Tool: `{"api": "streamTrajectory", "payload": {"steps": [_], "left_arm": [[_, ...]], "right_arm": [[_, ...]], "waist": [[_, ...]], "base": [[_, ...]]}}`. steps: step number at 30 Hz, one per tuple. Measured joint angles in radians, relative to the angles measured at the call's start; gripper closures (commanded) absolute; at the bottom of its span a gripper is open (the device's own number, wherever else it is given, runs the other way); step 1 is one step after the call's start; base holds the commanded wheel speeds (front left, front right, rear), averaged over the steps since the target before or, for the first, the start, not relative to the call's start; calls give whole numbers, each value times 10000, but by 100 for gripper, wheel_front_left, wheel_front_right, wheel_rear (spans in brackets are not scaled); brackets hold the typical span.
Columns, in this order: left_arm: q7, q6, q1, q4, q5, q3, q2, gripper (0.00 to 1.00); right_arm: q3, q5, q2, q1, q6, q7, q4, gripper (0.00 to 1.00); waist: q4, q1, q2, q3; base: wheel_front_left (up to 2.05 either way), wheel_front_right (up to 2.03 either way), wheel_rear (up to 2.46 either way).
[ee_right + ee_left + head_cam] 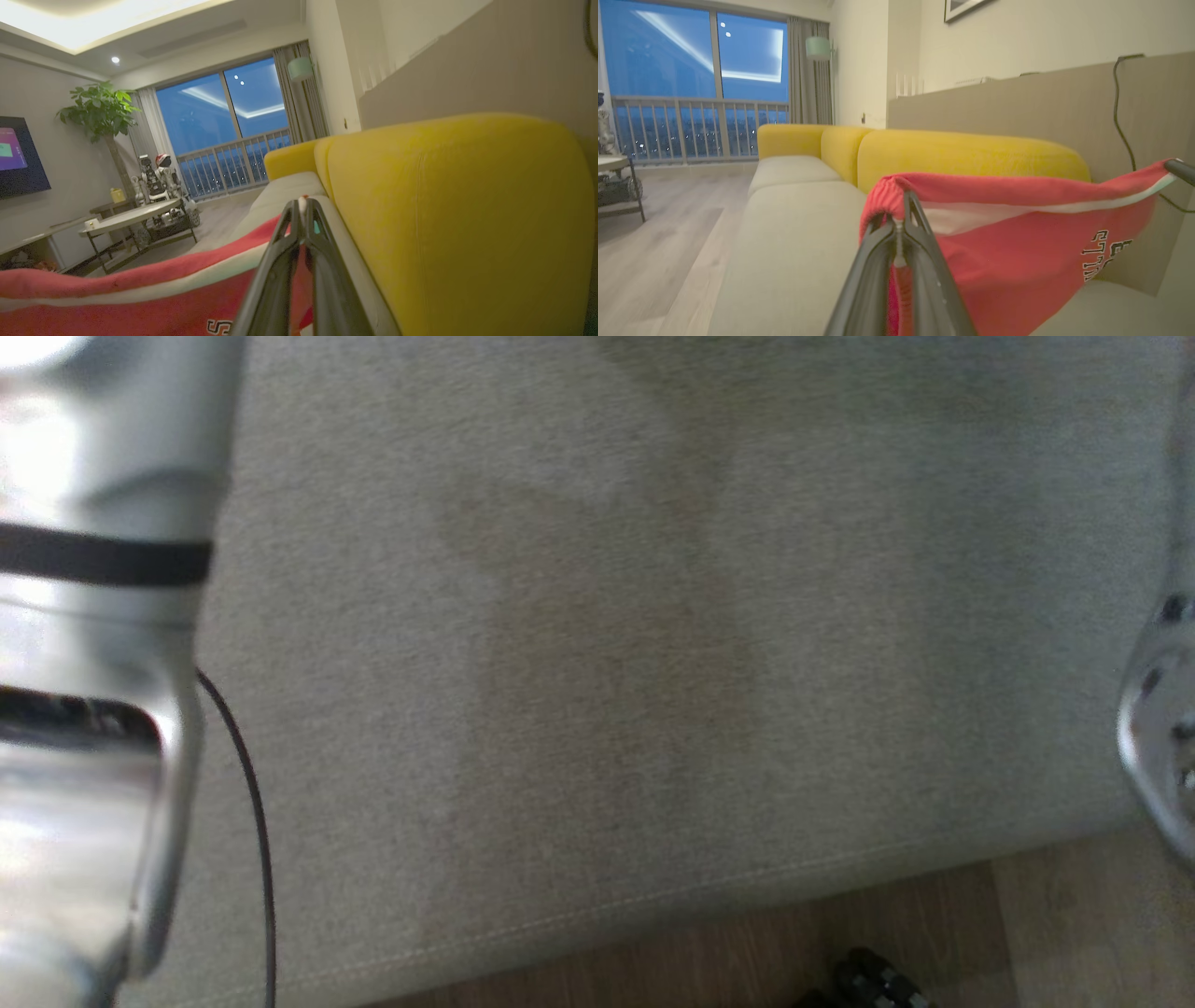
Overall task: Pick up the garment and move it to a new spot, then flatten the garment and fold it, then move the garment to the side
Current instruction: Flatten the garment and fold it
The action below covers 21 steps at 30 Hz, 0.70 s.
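Grey fabric sofa seat (597, 663) lies below. My left pincer (903, 207) is clamped on one end of the red cloth garment with a white stripe (1017, 261). My right pincer (302, 207) pinches the other end, with the cloth stretched between them and the yellow back cushion (971, 154) beyond.
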Motion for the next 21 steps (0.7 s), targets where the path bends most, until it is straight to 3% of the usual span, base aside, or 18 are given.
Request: {"api": "streamTrajectory", "payload": {"steps": [11, 21], "left_arm": [[-368, -359, 3209, 1785, -230, -750, -336, 100], [-380, -623, 6202, 1672, -236, -1310, -343, 100]], "right_arm": [[1007, 681, -54, 2792, 0, 96, 2182, 100], [2021, 1264, -796, 4500, 0, 1515, 3469, 100]], "waist": [[488, -4, 0, -184], [694, -5, 1, -1690]], "base": [[0, 0, 0], [0, 0, 0]]}}
